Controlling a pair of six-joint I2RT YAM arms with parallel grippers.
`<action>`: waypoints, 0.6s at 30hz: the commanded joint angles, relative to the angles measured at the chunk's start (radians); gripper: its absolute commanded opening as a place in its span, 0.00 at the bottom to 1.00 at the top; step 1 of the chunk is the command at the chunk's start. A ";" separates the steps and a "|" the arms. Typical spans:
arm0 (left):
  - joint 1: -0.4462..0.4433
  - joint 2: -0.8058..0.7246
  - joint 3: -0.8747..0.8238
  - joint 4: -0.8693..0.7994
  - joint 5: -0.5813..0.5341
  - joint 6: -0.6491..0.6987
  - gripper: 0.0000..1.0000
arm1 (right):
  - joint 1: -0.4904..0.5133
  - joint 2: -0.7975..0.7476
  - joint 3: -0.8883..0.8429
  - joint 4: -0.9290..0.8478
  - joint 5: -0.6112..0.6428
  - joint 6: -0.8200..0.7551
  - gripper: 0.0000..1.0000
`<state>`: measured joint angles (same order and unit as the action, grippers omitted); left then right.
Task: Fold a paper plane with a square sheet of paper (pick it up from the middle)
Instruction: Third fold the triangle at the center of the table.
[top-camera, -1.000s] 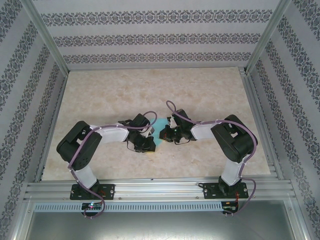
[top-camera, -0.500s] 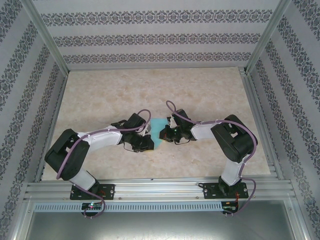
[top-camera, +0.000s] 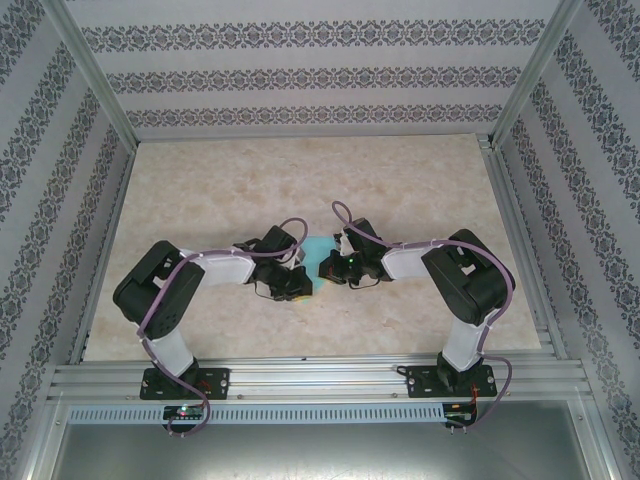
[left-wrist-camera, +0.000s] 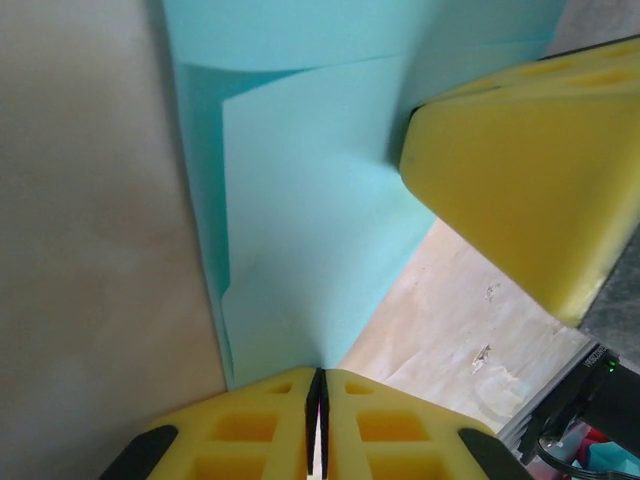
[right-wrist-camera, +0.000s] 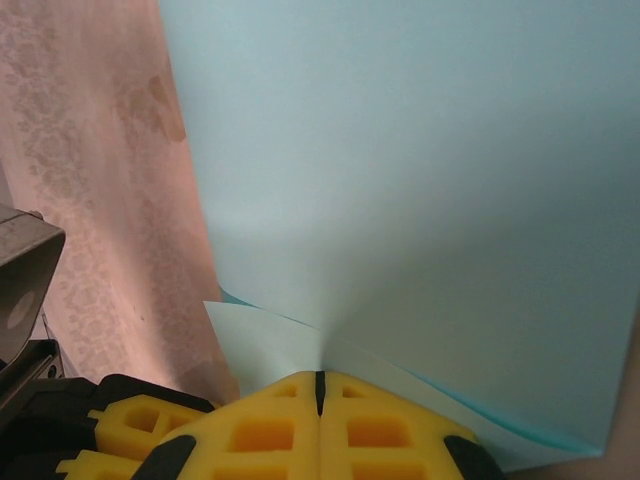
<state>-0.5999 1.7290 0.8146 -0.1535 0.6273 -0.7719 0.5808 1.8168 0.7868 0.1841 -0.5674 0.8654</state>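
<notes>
The square sheet of paper (left-wrist-camera: 310, 230) is lying between the two pincers on the bench (top-camera: 300, 180) and already carrying overlapping layers, with one paler flap lying over another. The left pincer (left-wrist-camera: 322, 380) is pinching together on the sheet's edge right at its tips. The right pincer (right-wrist-camera: 320, 385) is clamping the opposite edge, where two layers are fanning out just ahead of its tips. In the left wrist view, one yellow finger of the right pincer is crowding in close on the far right side of the sheet.

Both grips are sitting only on the very margin of thin paper. If the pincers are drawing apart, the sheet is likely to tear or slip out of one of them. If they are closing in, the loose layers could be sliding out of line, so the crease would land crooked. The fingers are also near enough to be bumping each other.

Against half a second earlier, the left arm is tucking its elbow back in toward the middle. A smaller patch of turquoise is showing between the pincers from above.
</notes>
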 joint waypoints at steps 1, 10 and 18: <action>0.006 -0.028 -0.092 -0.129 -0.032 -0.005 0.14 | 0.005 0.039 -0.023 -0.093 0.093 -0.008 0.06; 0.007 -0.186 -0.056 -0.230 -0.066 0.033 0.14 | 0.005 0.036 -0.020 -0.091 0.100 0.004 0.07; 0.007 -0.154 0.074 -0.139 -0.075 0.010 0.14 | 0.007 0.026 -0.027 -0.071 0.106 0.022 0.07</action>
<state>-0.5999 1.5528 0.8417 -0.3264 0.5674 -0.7612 0.5808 1.8168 0.7868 0.1844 -0.5663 0.8722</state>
